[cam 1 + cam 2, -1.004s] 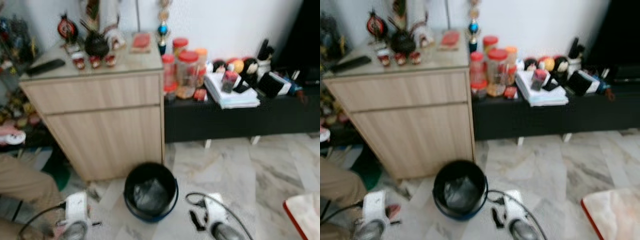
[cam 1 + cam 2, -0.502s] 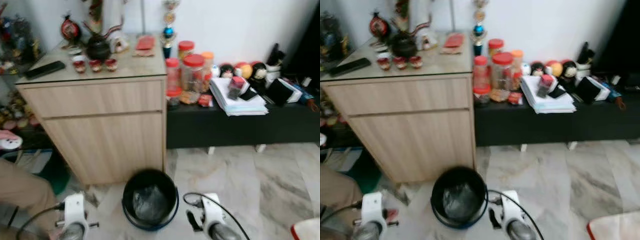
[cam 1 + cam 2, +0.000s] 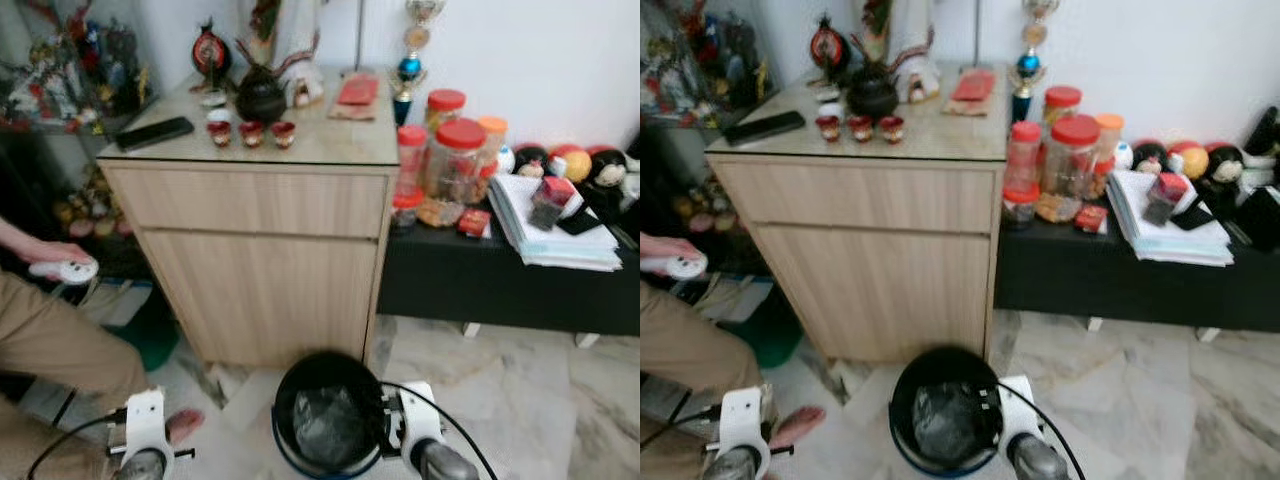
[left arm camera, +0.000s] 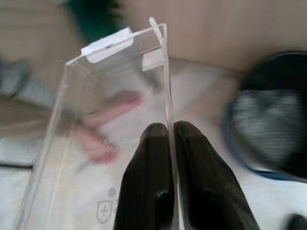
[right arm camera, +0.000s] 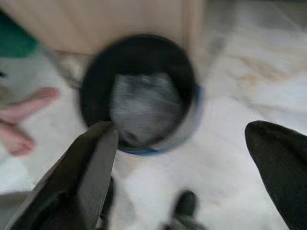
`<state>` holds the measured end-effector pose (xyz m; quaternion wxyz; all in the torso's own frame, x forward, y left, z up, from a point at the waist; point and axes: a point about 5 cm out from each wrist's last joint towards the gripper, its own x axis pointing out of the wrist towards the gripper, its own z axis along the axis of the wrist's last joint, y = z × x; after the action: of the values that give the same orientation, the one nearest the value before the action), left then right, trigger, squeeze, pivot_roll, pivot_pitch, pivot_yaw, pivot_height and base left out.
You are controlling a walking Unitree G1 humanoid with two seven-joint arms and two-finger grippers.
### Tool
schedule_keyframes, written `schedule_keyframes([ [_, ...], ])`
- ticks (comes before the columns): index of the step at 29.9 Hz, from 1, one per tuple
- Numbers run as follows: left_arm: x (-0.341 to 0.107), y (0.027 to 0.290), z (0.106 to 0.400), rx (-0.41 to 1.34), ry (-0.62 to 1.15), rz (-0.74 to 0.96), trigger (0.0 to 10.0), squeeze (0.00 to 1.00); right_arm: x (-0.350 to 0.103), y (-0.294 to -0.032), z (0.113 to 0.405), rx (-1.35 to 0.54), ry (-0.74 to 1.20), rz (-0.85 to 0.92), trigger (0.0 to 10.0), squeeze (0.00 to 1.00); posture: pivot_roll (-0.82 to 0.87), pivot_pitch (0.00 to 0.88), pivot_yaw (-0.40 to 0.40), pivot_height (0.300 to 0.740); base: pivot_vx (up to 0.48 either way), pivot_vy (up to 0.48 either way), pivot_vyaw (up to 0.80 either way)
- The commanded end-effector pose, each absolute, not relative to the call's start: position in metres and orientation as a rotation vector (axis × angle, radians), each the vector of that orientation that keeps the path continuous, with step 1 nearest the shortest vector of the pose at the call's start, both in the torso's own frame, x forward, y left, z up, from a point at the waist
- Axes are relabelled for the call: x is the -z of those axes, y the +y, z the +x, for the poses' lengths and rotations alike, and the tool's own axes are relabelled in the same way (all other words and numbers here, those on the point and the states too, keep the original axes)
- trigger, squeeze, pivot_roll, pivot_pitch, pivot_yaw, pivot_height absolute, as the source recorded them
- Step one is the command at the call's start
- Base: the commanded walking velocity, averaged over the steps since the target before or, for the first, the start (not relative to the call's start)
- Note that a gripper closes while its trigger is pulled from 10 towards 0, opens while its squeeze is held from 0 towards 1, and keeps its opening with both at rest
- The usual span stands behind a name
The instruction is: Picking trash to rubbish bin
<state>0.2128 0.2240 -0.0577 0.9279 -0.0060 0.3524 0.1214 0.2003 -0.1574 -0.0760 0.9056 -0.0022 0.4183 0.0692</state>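
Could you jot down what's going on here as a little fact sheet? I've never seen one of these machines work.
place: marble floor before a wooden cabinet and a low black bench
bin: black, round, on the floor, crumpled bag inside
left pincer: shut on a clear plastic box
right pincer: open, above the bin
on cabinet: teapot, small red cups, remote
on bench: red-lidded jars, paper stack
person: at the robot's left, a hand on a white device, bare foot on the floor
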Motion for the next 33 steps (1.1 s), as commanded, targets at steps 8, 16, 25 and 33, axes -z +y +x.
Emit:
schedule_keyframes([
  [8,0.051,0.226,0.223,-0.226,0.696,-0.015,10.0,0.00,0.072,-0.155,0.209,-0.130,0.842,0.010,10.0,0.00,0.10,0.000,0.017,0.740,0.326,0.000,0.00],
  [16,0.044,0.204,0.241,-0.089,0.664,-0.066,10.0,0.00,0.069,-0.153,0.214,-0.150,0.826,-0.003,10.0,0.00,0.10,0.001,0.015,0.740,0.327,0.000,0.00],
  [25,0.035,0.169,0.258,0.106,0.628,-0.069,10.0,0.00,0.053,-0.139,0.237,-0.239,0.742,0.008,10.0,0.00,0.09,0.010,0.011,0.740,0.181,0.000,0.00],
  [33,0.020,0.132,0.275,0.289,0.544,-0.102,10.0,0.00,0.032,-0.126,0.264,-0.345,0.642,0.017,10.0,0.00,0.07,0.021,0.001,0.740,0.000,0.000,0.00],
])
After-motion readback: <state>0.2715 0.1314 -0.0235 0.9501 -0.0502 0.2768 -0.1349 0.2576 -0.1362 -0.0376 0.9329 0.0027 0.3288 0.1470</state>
